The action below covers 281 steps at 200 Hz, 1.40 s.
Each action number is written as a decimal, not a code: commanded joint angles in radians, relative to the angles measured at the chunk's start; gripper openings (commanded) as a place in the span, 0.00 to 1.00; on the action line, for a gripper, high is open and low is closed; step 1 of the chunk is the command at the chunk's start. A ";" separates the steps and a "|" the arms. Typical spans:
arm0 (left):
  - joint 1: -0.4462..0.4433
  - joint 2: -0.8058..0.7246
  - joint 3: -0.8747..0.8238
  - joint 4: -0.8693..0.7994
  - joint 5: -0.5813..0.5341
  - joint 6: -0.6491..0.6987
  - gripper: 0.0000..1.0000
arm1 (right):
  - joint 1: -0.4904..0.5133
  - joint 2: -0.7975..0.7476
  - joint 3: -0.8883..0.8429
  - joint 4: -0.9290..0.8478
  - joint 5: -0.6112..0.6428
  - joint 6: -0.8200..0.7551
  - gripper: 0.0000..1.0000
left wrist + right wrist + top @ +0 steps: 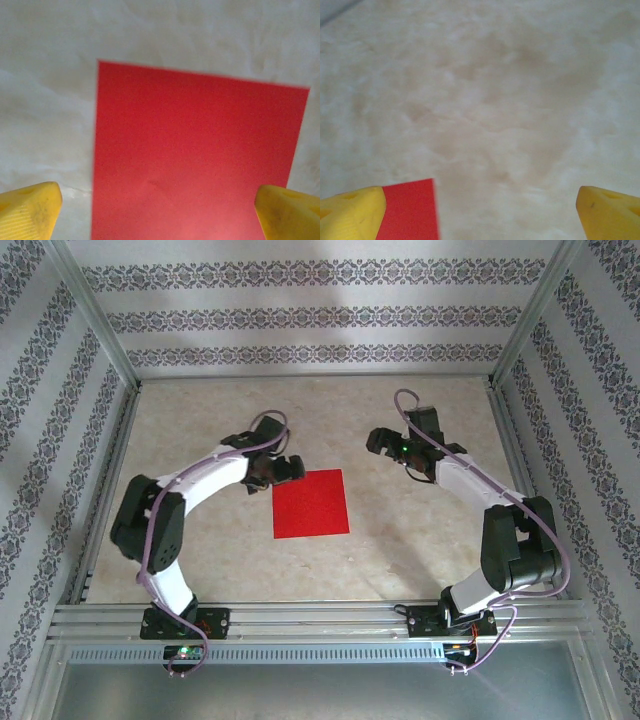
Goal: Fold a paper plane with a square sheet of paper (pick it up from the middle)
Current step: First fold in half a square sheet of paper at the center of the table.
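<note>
Lying flat and unfolded, the square sheet of paper [311, 503] sits near the middle of the pale marbled table [420, 540] (one faint dent shows in the left wrist view). The left gripper [159, 210] is just beside its far left corner, jaws spread wide and empty. The right gripper [480, 212] hangs well apart, off the far right corner, jaws equally wide, grasping nothing.
</note>
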 commanded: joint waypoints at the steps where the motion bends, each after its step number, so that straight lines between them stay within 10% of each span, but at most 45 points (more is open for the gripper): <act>1: -0.075 0.070 0.107 -0.185 -0.066 -0.018 1.00 | -0.036 -0.055 -0.040 -0.021 0.085 -0.068 0.98; 90: -0.138 0.347 0.407 -0.365 -0.039 0.048 0.90 | -0.118 -0.078 -0.109 -0.003 0.067 -0.069 0.98; 281: -0.172 0.453 0.386 -0.317 -0.022 -0.034 0.81 | -0.121 -0.078 -0.126 0.001 0.033 -0.031 0.98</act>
